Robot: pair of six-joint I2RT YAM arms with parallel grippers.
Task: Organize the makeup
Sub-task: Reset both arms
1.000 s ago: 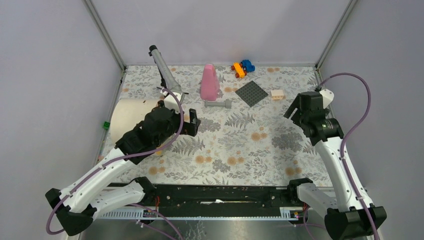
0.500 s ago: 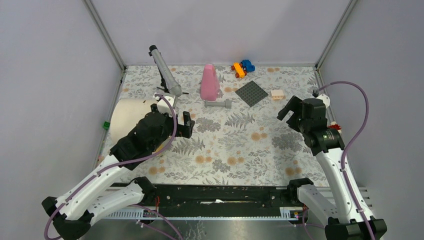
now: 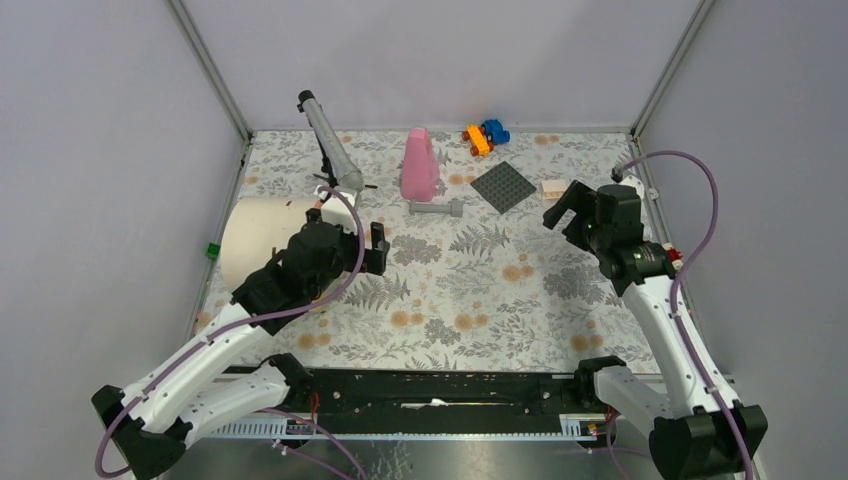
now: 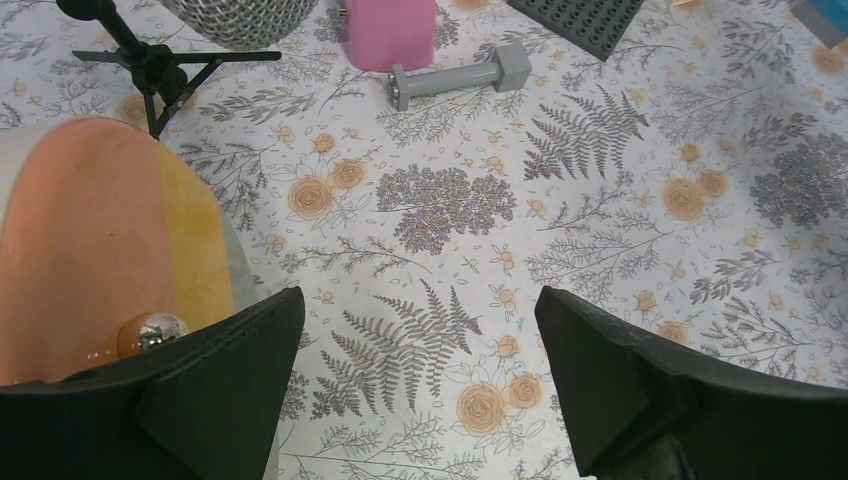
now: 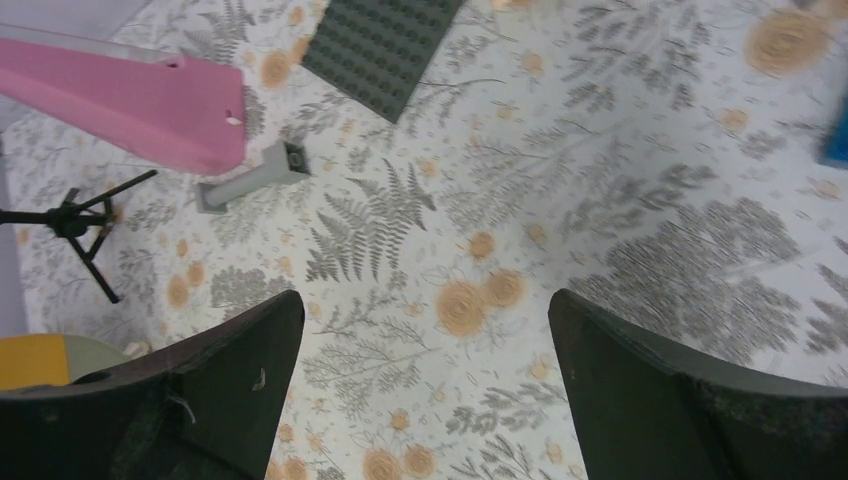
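The left gripper (image 4: 417, 300) and right gripper (image 5: 425, 297) stood wide apart, empty. No makeup showed; possibly inside the rounded peach-and-cream container (image 3: 255, 232), centre left. Likely light, slippery pieces: pinch mid-body.

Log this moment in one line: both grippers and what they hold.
left gripper: open, empty, above floral mat | right gripper: open, empty, above mat, facing grey bolt and pink cone bottle
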